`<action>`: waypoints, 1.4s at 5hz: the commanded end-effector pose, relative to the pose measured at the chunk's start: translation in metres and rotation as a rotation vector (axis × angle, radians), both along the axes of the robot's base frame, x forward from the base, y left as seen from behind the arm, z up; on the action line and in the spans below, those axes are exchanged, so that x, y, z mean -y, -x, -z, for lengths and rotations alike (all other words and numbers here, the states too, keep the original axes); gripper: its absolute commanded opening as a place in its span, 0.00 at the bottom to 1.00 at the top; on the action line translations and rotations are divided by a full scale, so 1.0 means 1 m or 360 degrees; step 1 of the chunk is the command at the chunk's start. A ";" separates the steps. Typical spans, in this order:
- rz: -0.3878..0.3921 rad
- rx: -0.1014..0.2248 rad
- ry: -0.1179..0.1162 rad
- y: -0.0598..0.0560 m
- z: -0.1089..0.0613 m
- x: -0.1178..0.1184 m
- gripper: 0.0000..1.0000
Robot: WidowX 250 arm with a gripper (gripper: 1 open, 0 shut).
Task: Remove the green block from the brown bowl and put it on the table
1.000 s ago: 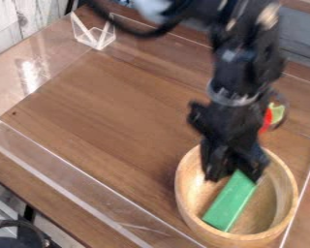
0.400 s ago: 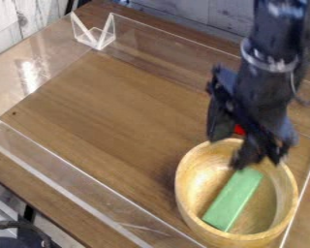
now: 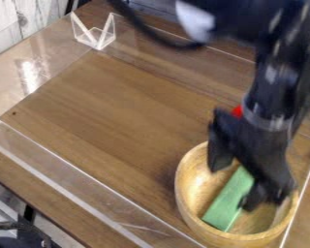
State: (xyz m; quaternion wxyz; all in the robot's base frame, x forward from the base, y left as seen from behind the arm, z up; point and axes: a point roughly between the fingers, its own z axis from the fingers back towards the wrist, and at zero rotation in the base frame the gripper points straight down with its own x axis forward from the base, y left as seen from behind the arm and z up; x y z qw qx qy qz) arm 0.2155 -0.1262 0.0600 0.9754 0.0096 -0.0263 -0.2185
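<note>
free: table (image 3: 112, 116) left of brown bowl (image 3: 197, 199) | blocked: arm (image 3: 267, 107) over bowl, clear walls (image 3: 67, 189) at edges

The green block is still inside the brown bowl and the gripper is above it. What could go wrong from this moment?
1. The green block lies tilted against the inner wall of the brown bowl, so the fingers may close on one end only and it could slip out.
2. The open gripper hangs close to the bowl's far rim; going down, a finger might hit the rim and push the bowl.
</note>
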 end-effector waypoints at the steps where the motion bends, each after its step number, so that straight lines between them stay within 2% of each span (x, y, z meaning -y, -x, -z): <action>1: 0.0003 0.0066 0.0054 -0.004 0.002 -0.004 1.00; 2: -0.0001 0.0071 0.0073 -0.006 0.009 -0.011 1.00; 3: -0.0007 0.0067 0.0075 -0.008 0.006 -0.019 0.00; 4: -0.0008 0.0056 0.0043 -0.010 0.002 -0.023 0.00; 5: -0.0006 0.0014 -0.0035 -0.011 -0.012 -0.027 0.00; 6: 0.0062 0.0010 -0.0126 -0.012 -0.045 -0.036 0.00; 7: 0.0036 0.0026 -0.0124 -0.008 -0.057 -0.047 0.00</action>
